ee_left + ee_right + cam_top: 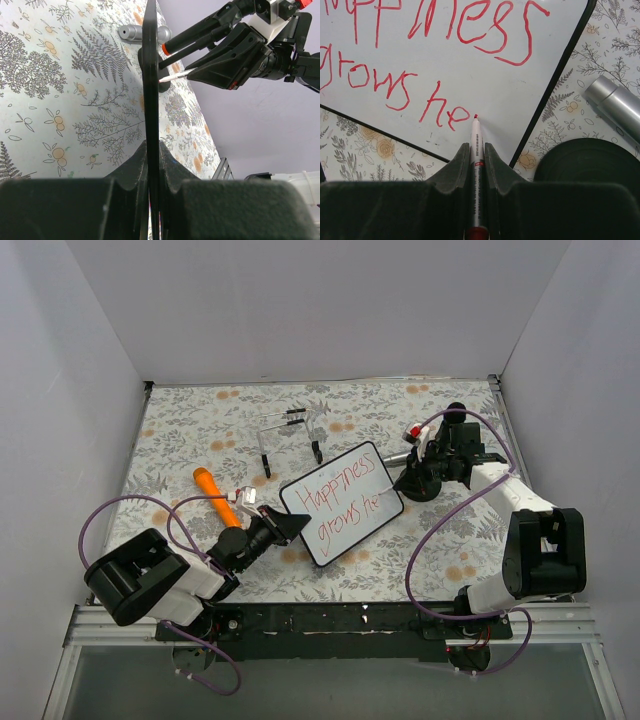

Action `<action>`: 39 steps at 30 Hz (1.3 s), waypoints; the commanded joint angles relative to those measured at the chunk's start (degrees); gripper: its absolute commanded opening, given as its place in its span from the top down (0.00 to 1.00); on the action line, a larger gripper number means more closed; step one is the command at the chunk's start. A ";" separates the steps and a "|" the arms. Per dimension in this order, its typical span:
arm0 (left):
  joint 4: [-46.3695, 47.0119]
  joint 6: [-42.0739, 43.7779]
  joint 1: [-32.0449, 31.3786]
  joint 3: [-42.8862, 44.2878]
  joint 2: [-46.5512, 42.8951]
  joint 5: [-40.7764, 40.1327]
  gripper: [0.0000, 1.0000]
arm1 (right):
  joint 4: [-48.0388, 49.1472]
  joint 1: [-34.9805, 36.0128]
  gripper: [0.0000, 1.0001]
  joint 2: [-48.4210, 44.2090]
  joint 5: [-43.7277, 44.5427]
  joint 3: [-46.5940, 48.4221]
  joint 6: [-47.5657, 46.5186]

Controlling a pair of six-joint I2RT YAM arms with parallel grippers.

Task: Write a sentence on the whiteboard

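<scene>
**Fern-print surface with four loose items**

The surface carries a pale print of grey ferns and orange blossoms. An orange stick-shaped object lies on its left side. A clear wire stand with black feet sits toward the back centre. A silver cylinder and a dark round disc lie just beside the right edge of the whiteboard.

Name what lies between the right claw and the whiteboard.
A red-tipped marker, clamped in the right claw, spans it; its tip sits at the whiteboard after "he". Right wrist view shows this.
</scene>
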 commanded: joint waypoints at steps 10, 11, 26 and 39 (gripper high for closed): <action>14.49 1.06 -0.29 -4.37 -1.46 -0.06 1.00 | -4.57 0.57 0.99 0.30 2.06 -0.94 -5.91; 14.66 1.06 -0.37 -4.37 -1.46 -0.06 1.00 | -4.92 0.48 0.99 0.30 2.15 -1.38 -6.26; 14.58 0.97 -0.38 -4.37 -1.81 0.38 1.00 | -4.58 0.48 0.99 -0.22 1.63 -0.50 -5.22; 14.67 0.80 -0.38 -4.37 -1.55 0.55 1.00 | -2.03 0.57 0.99 1.53 1.71 4.42 -1.96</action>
